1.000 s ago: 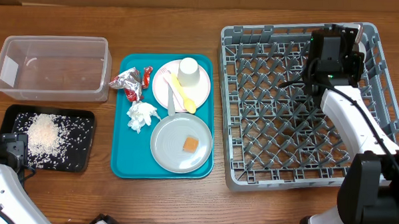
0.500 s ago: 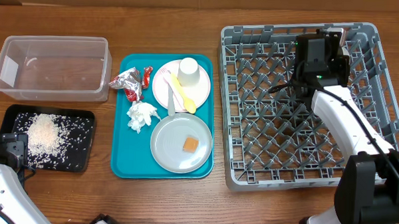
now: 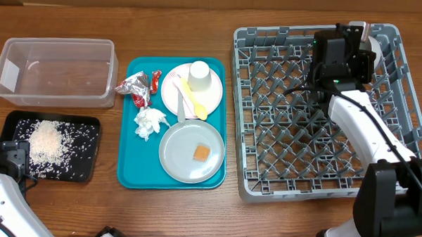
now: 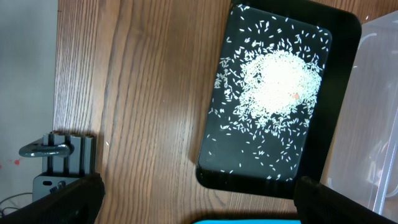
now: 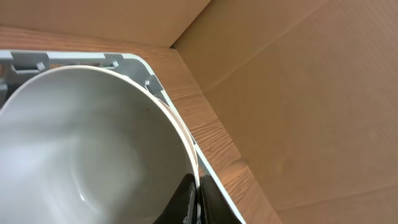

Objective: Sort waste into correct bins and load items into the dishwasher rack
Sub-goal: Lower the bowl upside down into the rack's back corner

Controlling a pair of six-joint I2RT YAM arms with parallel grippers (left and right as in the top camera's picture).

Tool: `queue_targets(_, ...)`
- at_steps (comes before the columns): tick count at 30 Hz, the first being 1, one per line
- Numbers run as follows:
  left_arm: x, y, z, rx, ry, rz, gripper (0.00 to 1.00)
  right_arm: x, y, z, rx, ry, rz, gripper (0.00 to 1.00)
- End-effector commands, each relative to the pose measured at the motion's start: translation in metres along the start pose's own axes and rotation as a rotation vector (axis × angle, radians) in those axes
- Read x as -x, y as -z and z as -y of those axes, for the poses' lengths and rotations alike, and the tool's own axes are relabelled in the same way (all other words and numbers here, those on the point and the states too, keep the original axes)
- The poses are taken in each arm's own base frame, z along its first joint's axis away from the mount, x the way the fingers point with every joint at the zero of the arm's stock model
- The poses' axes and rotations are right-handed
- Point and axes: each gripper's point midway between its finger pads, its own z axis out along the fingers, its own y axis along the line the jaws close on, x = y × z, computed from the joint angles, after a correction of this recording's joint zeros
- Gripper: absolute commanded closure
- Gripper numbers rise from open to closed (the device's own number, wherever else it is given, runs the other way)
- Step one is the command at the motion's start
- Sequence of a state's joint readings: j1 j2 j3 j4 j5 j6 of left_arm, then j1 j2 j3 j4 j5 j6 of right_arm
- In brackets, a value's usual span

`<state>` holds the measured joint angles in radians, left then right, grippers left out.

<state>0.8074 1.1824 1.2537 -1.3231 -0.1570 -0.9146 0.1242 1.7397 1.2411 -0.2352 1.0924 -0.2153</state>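
My right gripper point(image 5: 196, 186) is shut on the rim of the small grey-white bowl point(image 5: 81, 143), which it holds over the far right corner of the grey dishwasher rack point(image 3: 288, 135). The pale pink plate point(image 3: 213, 94) carries the upturned white cup point(image 3: 200, 76) and the yellow spoon point(image 3: 192, 98). An orange cube point(image 3: 201, 153) lies on the light grey plate point(image 3: 175, 149). Foil wrappers point(image 3: 138, 86) and a white napkin point(image 3: 149, 122) lie on the teal tray point(image 3: 135, 161). The rice point(image 4: 280, 81) sits in the black tray point(image 4: 211, 168). My left gripper point(image 4: 199, 205) hangs open above the tray's near end.
The clear tub point(image 3: 54, 71) stands at the far left, behind the black tray. A cardboard wall point(image 5: 298, 93) rises just beyond the rack's far right corner. My left arm's base point(image 3: 5, 160) sits at the table's left front edge.
My right gripper has carried the bowl a little to the left along the rack's far edge. The left arm has not moved.
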Motion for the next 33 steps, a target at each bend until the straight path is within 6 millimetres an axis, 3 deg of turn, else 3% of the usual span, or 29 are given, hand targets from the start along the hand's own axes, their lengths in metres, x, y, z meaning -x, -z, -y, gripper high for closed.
queue_targets(1, 0.004, 0.005, 0.003, -0.015, 0.02, 0.012, 0.0, -0.003, -0.006, -0.004, -0.029, 0.046, -0.021, 0.96)
queue_targets(6, 0.004, 0.005, 0.003, -0.015, 0.02, 0.012, 0.0, -0.014, -0.012, -0.015, -0.029, 0.094, -0.046, 0.95)
queue_targets(13, 0.004, 0.005, 0.003, -0.015, 0.02, 0.012, 0.0, -0.016, -0.012, -0.016, -0.028, 0.15, -0.052, 0.95)
queue_targets(20, 0.004, 0.005, 0.003, -0.015, 0.02, 0.012, 0.0, 0.013, -0.011, 0.005, -0.143, 0.224, 0.008, 0.95)
queue_targets(24, 0.004, 0.005, 0.003, -0.015, 0.02, 0.012, 0.0, 0.015, -0.01, 0.007, -0.153, 0.274, 0.009, 0.95)
queue_targets(33, 0.004, 0.005, 0.003, -0.015, 0.02, 0.012, 0.0, -0.008, -0.006, -0.022, -0.071, 0.377, -0.025, 0.92)
